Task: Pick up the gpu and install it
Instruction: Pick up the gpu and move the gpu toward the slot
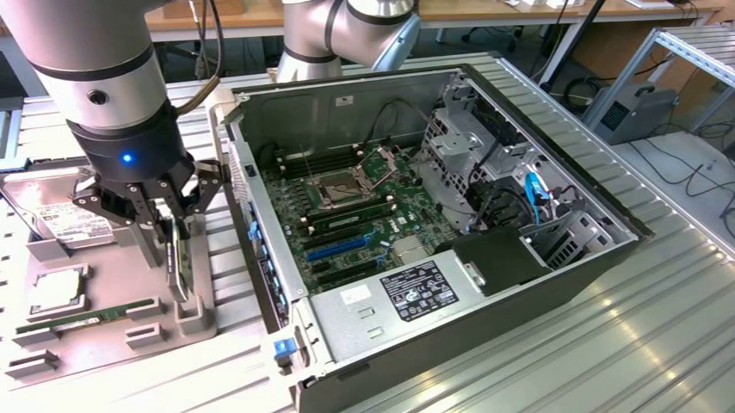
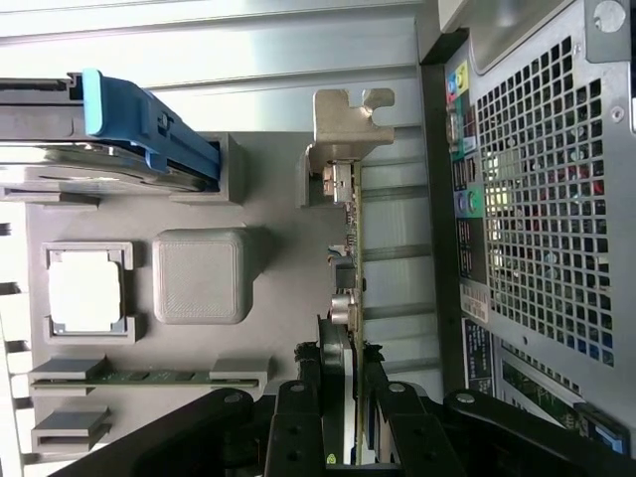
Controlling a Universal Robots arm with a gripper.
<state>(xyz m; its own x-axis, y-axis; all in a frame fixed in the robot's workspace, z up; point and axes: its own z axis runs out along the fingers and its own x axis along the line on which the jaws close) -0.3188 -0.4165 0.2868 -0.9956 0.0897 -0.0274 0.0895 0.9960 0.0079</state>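
The gpu hangs on edge just above the grey parts tray, to the exterior view's left of the open computer case. My gripper hangs straight over it, with a finger on either side of the card. In the wrist view the gpu runs edge-on away from the gripper, and its silvery bracket is at the far end. The black fingers press against both faces of the card. The card is lifted out of the tray's holders.
On the tray lie a hard drive, a processor chip and a green memory stick. The case's motherboard shows blue and black slots. The case's perforated rear panel stands close beside the card.
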